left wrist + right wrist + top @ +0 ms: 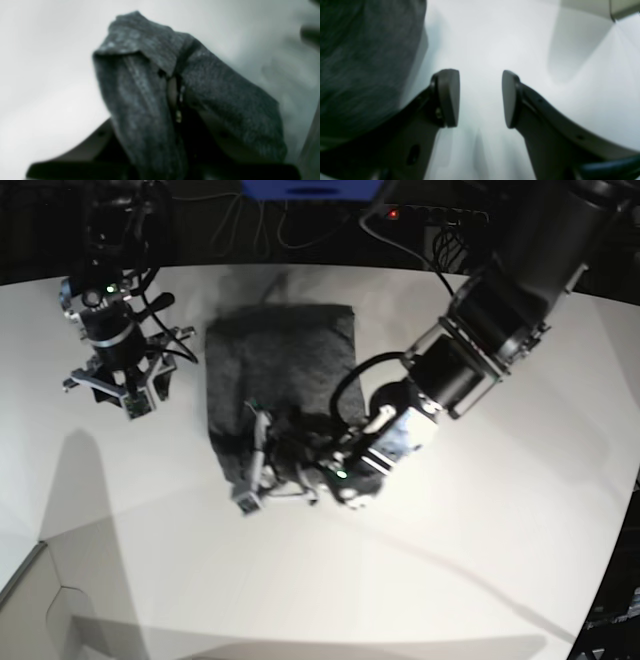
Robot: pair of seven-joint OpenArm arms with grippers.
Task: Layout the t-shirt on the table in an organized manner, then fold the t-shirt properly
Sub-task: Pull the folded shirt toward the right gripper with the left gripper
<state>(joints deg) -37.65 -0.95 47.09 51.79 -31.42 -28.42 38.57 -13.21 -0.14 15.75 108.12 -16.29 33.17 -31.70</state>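
I see the shirt [280,375] lying folded on the tabletop [480,560]. My left gripper [175,100] reaches low across its near edge, clenched on a fold of shirt. My right gripper [480,98] hovers beside the shirt, released, jaws apart.

Blue box-like object [312,188] at far edge, partly cropped. Black cables [425,235] behind, one small red light [393,213], possibly a power strip.

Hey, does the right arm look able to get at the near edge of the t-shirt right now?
Probably yes. The right pincer hangs open beside the t-shirt, over bare table with nothing between them. But the left pincer is already clamped on that edge, so space there looks tight.
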